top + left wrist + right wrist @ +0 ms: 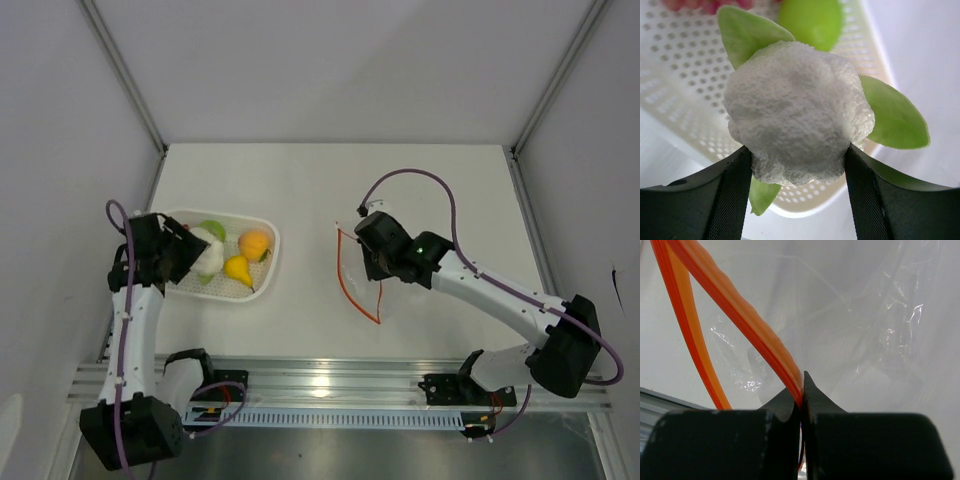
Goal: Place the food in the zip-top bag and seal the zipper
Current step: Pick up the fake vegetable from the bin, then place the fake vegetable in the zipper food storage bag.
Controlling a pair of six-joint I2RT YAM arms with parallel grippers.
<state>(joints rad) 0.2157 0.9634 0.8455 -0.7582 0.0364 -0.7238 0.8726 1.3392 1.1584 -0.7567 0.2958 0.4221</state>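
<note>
Nearest, along the front edge of the white table (300,190): a metal rail (320,385) with the 2 arm bases bolted on.

Just past it, right of centre, the clear zip-top bag (362,290), held up by its mouth and well apart from the white perforated basket (258,283) at left. Pinched in the right gripper (362,252), jaws fully together with only the strip between them: the zipper (349,290), a thin red-orange line along the bag's left edge. From the right wrist camera, 2 orange strips spread apart above the black fingertips (782,405), bag mouth parted, wrinkled film beyond.

Level with it at left, the left gripper (190,252) over the basket's left end, jaws at mid-width and clamped on the pale whitish piece (208,256). From the left wrist camera, dark fingers (727,200) pressed to both flanks of that knobbly white lump, green leaves (895,120) fanned round it, basket floor behind. Lifted clear of the basket.

Loose in the basket: the yellow piece (238,269) nearest, the round orange (255,243) just beyond, the green apple (214,229) by the far rim. At the top edge of the left wrist view, a sliver of red-purple grapes (705,4).

Farthest, plain white walls (330,70) around the table.
</note>
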